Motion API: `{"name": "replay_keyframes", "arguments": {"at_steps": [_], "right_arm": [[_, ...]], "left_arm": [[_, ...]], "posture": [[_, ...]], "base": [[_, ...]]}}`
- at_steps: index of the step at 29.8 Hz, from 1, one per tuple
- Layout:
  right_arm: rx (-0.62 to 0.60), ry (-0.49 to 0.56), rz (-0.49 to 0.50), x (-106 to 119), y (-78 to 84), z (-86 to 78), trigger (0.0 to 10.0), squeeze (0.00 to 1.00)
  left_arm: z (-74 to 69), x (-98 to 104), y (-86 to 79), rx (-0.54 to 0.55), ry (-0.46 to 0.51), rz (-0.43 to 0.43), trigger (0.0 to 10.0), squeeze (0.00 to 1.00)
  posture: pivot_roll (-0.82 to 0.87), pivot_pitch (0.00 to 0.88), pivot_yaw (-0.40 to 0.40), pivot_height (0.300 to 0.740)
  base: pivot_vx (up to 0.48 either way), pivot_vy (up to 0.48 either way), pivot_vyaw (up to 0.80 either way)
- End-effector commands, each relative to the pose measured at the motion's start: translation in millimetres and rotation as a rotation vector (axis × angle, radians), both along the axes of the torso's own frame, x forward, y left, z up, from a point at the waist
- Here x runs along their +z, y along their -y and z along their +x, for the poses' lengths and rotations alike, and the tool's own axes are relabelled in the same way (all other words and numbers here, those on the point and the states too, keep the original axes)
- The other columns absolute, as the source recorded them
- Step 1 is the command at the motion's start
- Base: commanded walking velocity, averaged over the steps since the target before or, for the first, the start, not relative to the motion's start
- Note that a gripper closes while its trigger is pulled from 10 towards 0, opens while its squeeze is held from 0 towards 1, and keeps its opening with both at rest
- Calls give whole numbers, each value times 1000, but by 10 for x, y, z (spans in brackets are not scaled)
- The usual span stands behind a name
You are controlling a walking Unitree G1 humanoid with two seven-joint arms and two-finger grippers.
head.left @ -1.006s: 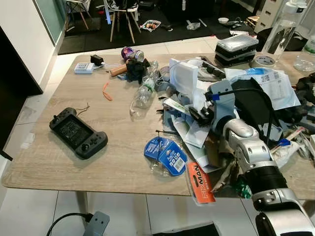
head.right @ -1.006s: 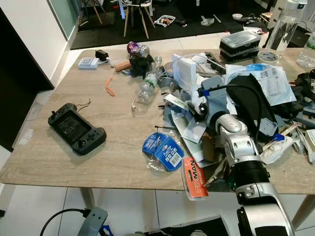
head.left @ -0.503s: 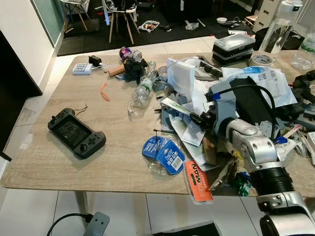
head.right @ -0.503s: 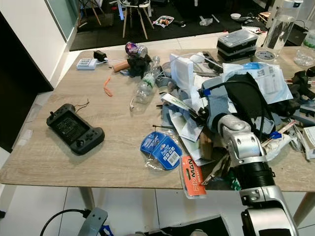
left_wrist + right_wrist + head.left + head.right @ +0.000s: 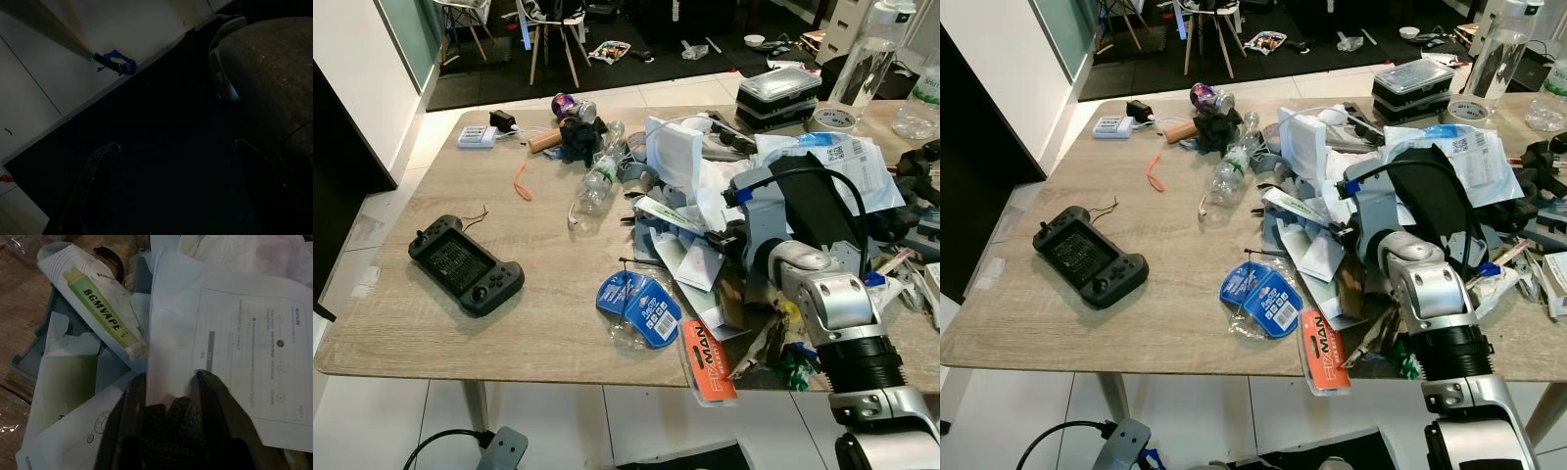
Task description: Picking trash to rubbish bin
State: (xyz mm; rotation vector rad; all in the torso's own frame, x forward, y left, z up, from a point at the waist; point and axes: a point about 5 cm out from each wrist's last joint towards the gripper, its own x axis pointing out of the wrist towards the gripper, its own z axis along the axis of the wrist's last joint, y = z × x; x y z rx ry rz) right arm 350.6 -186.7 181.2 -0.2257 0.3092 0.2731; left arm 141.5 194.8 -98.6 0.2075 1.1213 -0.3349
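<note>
Two black fingers of the right claw (image 5: 168,387) are closed on a black woven thing in front of a printed white paper sheet (image 5: 244,362) in the heap of trash (image 5: 705,196) on the wooden bench (image 5: 509,333); the sheet lies in that heap just beside a white BGMVAPE box (image 5: 98,308) with a green stripe, which rests on other torn papers; the silver right arm (image 5: 822,304) reaches into the heap from the near edge of the bench; beside the heap, toward the bench's near edge, sit a blue round-label packet (image 5: 641,308) and an orange FIXMAN packet (image 5: 710,362); a clear plastic bottle (image 5: 597,181) lies on its side next to the heap; a black game controller (image 5: 465,264) lies well apart from the heap; the left claw (image 5: 171,196) hangs in the dark, its fingers spread apart.
</note>
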Motion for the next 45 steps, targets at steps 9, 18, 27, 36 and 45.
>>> {"name": "replay_keyframes", "arguments": {"at_steps": [9,18,27,36,45], "right_arm": [[-76,198,70,291,64,71,0,0],[85,602,452,1043,-146,-52,10000,0],[232,619,586,1070,-336,-139,10000,0],[257,597,619,988,-395,-147,10000,0],[312,620,676,1024,-441,-192,10000,0]], "left_arm": [[-68,-40,48,54,-21,18,10000,0],[-57,2,-230,208,-13,62,10000,0],[-25,-7,-149,218,-11,66,10000,0],[1,5,-163,217,-11,64,10000,0],[-17,-11,-108,209,-13,56,10000,0]], "posture": [[-17,110,85,740],[-10,107,86,740],[-8,104,87,740],[-8,109,90,740],[-6,108,87,740]], "base": [[0,0,0],[0,0,0],[-200,0,0],[-338,0,0],[-336,0,0]]}}
